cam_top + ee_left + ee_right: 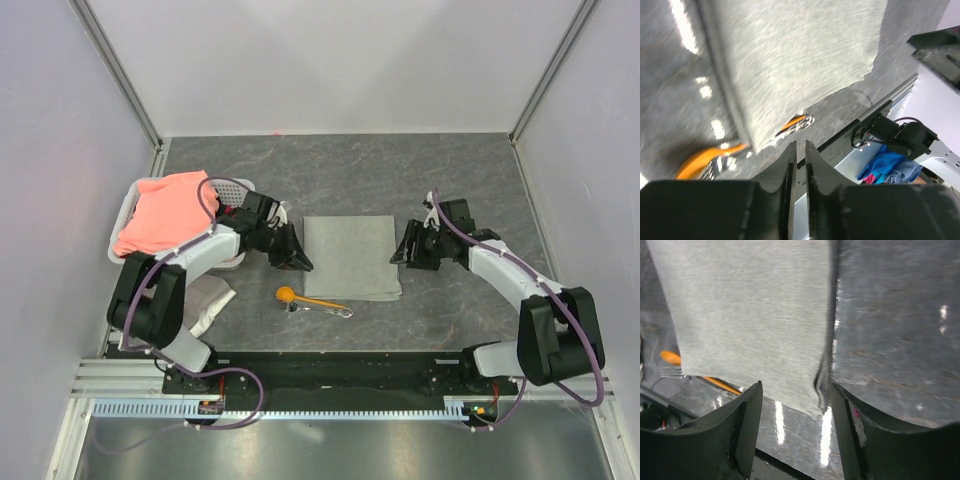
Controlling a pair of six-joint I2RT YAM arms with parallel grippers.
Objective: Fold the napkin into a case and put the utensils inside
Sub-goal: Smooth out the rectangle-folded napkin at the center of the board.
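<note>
The napkin (350, 256) lies flat on the grey worktop (450, 180), about in the middle between the two arms, as a rough rectangle. The left gripper (299, 262) sits low at the 9 o'clock side of the cloth, just beside its edge. In the left wrist view the fingers (788, 165) are almost together, with only a thin slit between them and nothing inside. The napkin (800, 55) fills the upper part of that view.

The right gripper (402, 252) is at the 3 o'clock side, also close to the cloth edge. In its own camera the fingers (747, 430) stand wide apart. The near corner of the napkin (750, 315) shows in the gap between them (I cannot tell if any finger touches it).

The orange spoon (300, 297) lies on the worktop at about 7 o'clock from the napkin's middle, just below its near edge. The silvery fork (345, 313) lies right along it. Far out at 9 to 10 o'clock stands a white basket (128, 205) with a salmon-pink cloth (165, 210) on top. A whitish rag (208, 305) lies at 8 o'clock.
</note>
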